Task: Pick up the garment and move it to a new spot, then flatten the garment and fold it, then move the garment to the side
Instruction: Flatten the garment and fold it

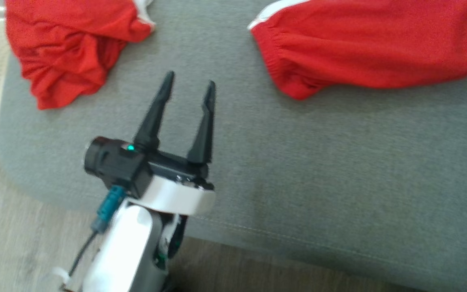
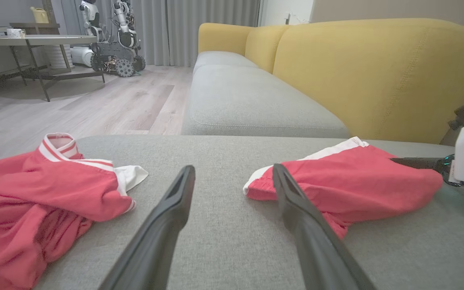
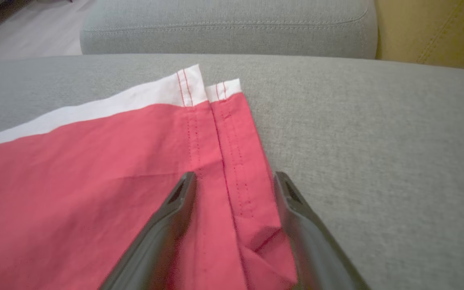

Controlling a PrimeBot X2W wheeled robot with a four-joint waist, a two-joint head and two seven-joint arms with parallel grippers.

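Both wide apart: left pincer empty, right pincer straddling red garment (its hem)

Soft even light; head view blurred.

No text, label, brand, number or sign can be read in these views.
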